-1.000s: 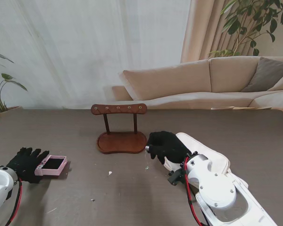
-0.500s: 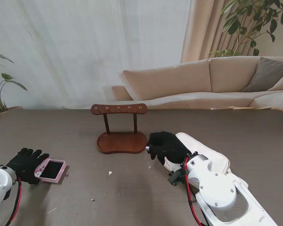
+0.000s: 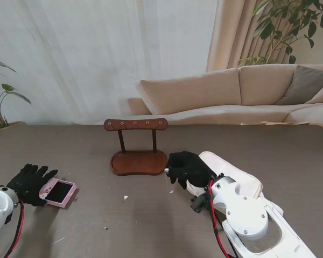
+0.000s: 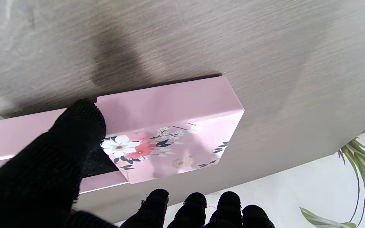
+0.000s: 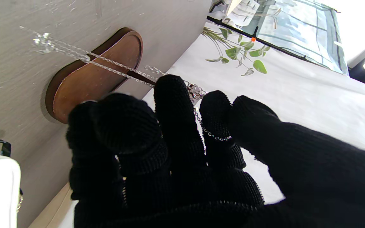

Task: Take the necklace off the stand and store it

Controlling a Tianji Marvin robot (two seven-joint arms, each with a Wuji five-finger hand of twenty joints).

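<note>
Right hand [image 3: 187, 167], black knit glove, sits just right of the wooden stand [image 3: 138, 156], fingers [image 5: 176, 104] curled round the necklace [image 5: 106, 63]. The fine silver chain is looped over them, trailing toward the stand's oval brown base with a clear pendant at its end. Left hand [image 3: 28, 184] rests at the pink box [image 3: 58, 192], glossy, floral-printed lid; thumb [image 4: 74, 126] touching it, grip uncertain.

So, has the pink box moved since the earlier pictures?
Yes, slightly. The pink box now lies flatter and a little farther from the wooden stand and nearer to me, with the left hand at its lid.
</note>
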